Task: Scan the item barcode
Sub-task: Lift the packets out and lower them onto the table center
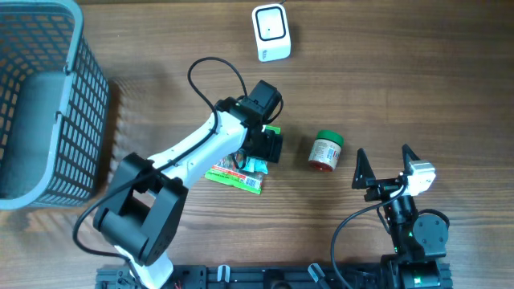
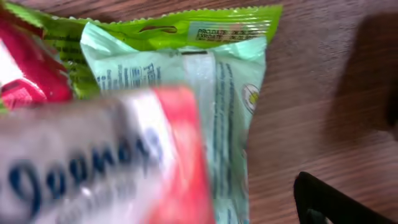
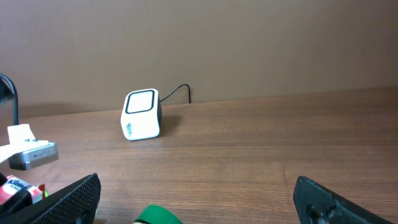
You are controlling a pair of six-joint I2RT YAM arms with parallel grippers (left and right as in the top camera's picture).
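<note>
Your left gripper (image 1: 268, 145) hangs over a heap of crinkly foil packets (image 1: 238, 175) mid-table; its fingers stand wide apart. Close to its wrist camera, a blurred white-and-red wrapper (image 2: 118, 162) overlaps a glossy pale green packet (image 2: 233, 118). Your right gripper (image 1: 384, 164) gapes wide and holds nothing, right of a round green-lidded jar (image 1: 326, 151). The boxy white scanner (image 1: 271, 32) sits at the far edge.

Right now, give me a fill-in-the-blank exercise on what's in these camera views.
The jar has a ___ lid.
The basket sits at the overhead view's ___ edge.
The right gripper has its jaws ___.
The scanner is ___ in colour.
Missing words: green, left, open, white.
</note>
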